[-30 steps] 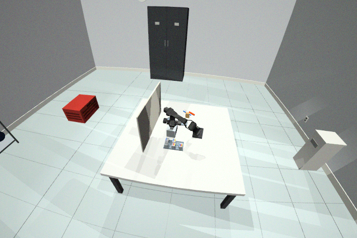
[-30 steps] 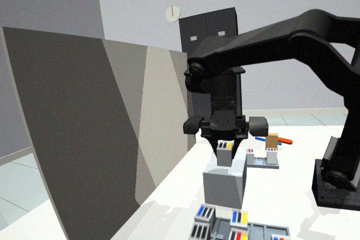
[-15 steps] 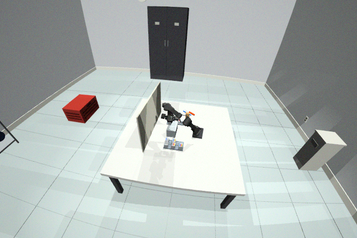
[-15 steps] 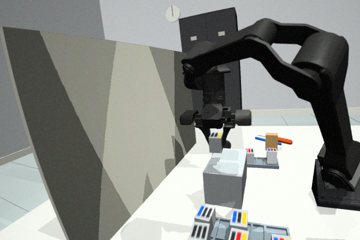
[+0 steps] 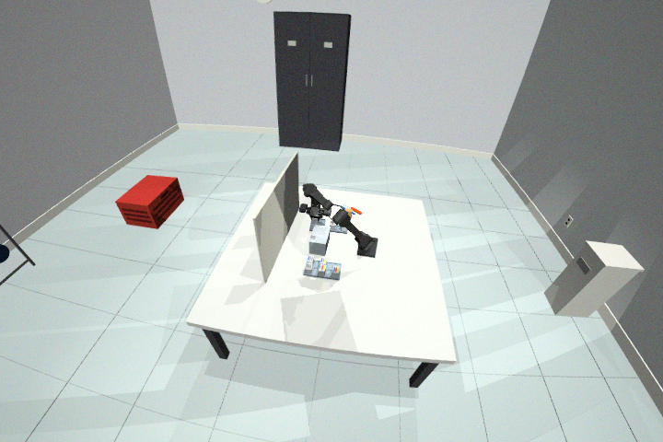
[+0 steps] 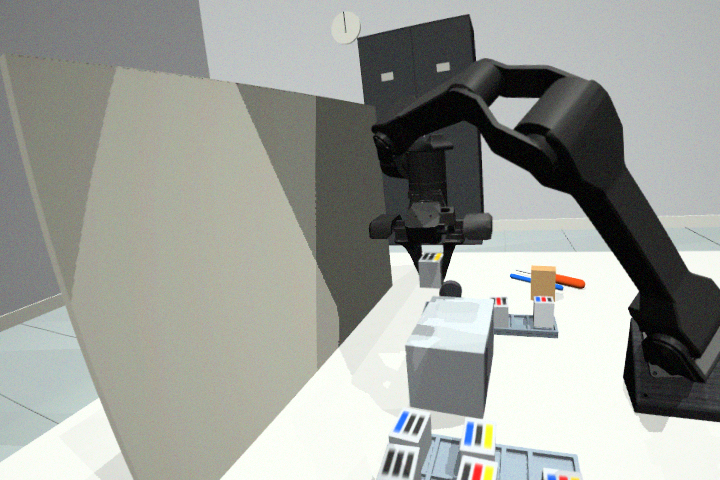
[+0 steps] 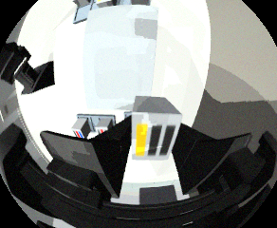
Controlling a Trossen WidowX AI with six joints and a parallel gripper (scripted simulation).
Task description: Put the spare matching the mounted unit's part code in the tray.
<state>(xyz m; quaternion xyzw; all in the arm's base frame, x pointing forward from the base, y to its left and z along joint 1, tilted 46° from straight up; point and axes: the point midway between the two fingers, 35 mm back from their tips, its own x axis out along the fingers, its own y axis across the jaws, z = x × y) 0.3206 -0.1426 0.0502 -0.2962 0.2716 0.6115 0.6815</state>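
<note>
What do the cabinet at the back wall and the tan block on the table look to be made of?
Cabinet: probably painted metal, matte dark grey, with slim handles. Tan block: perhaps wood or cardboard, by its plain brown colour; no grain shows.
</note>
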